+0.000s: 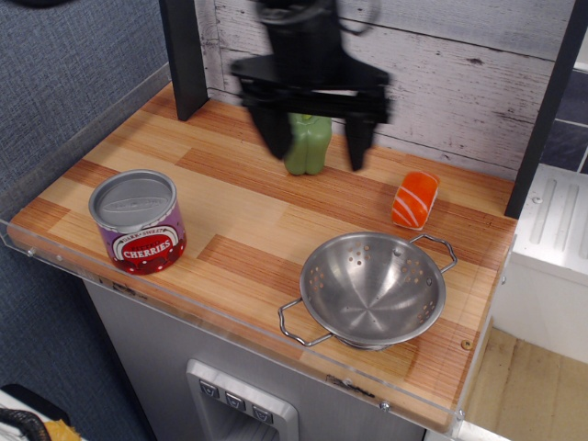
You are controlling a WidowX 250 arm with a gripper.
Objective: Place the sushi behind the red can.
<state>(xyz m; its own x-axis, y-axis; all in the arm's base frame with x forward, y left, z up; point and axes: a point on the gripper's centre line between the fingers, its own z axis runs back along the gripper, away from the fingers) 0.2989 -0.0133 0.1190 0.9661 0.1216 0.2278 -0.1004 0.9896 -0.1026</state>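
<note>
The sushi [414, 198] is a small orange piece with white stripes, lying at the back right of the wooden counter. The red can [138, 221] with the "CHERRIES" label and grey lid stands at the front left. My gripper [315, 158] is open and empty, blurred by motion, hanging above the counter in front of the green pepper. It is left of the sushi and far right of the can.
A green pepper [307, 145] stands at the back middle, partly behind my fingers. A steel colander [372, 288] sits at the front right, just in front of the sushi. A wood-plank wall [441, 73] backs the counter [248, 230], and a dark post [184, 55] stands at the back left.
</note>
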